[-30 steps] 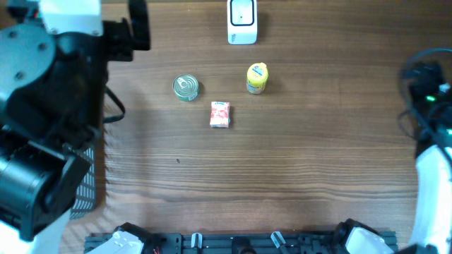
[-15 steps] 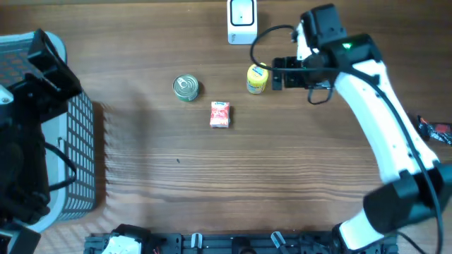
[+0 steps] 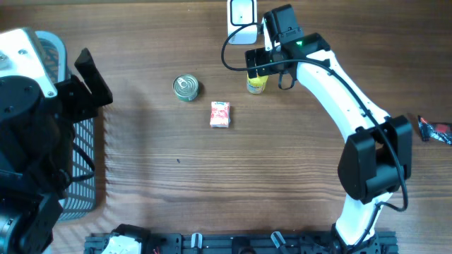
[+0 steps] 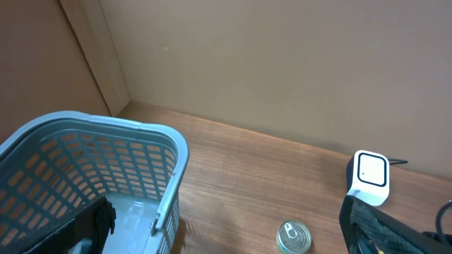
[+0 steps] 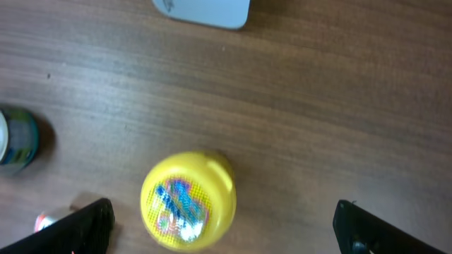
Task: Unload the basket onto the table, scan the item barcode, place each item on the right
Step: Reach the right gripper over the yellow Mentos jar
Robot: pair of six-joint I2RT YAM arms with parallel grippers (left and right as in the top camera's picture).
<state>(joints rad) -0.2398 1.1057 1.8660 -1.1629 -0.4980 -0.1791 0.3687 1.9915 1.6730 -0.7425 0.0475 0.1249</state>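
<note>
A yellow-lidded jar (image 3: 257,83) stands upright on the wooden table, just below the white barcode scanner (image 3: 242,14). My right gripper (image 3: 258,67) hovers over the jar, open. In the right wrist view the jar (image 5: 188,200) lies between the spread fingers (image 5: 88,226), nearer the left one and touching neither, with the scanner (image 5: 205,10) at the top edge. A tin can (image 3: 186,87) and a small red packet (image 3: 220,114) lie to the jar's left. My left gripper (image 3: 93,86) is raised at the far left, open and empty, with the can (image 4: 294,237) and scanner (image 4: 369,176) ahead of it.
A grey-blue plastic basket (image 3: 78,176) sits at the table's left edge, under my left arm, and fills the left wrist view's lower left (image 4: 92,155). A small red and black object (image 3: 434,129) lies at the far right edge. A wall rises behind the table.
My right arm has swung in from the far right and now reaches over the yellow jar, a little further left than half a second ago. The left arm has shifted over the basket.
</note>
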